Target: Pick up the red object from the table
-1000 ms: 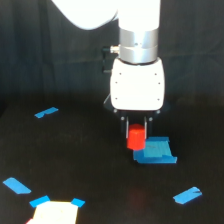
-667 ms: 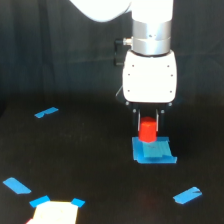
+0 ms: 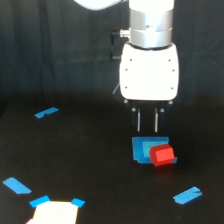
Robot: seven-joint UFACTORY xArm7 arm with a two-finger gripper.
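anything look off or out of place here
The red object is not in the hand. It sits tilted on the right edge of the blue square piece, below the fingers. For a pick-up task, that looks like a drop or a missed grasp.

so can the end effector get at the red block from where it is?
Probably yes. The end effector hangs above and a bit to the exterior view's left of the red block, which rests on the blue piece with nothing over it.
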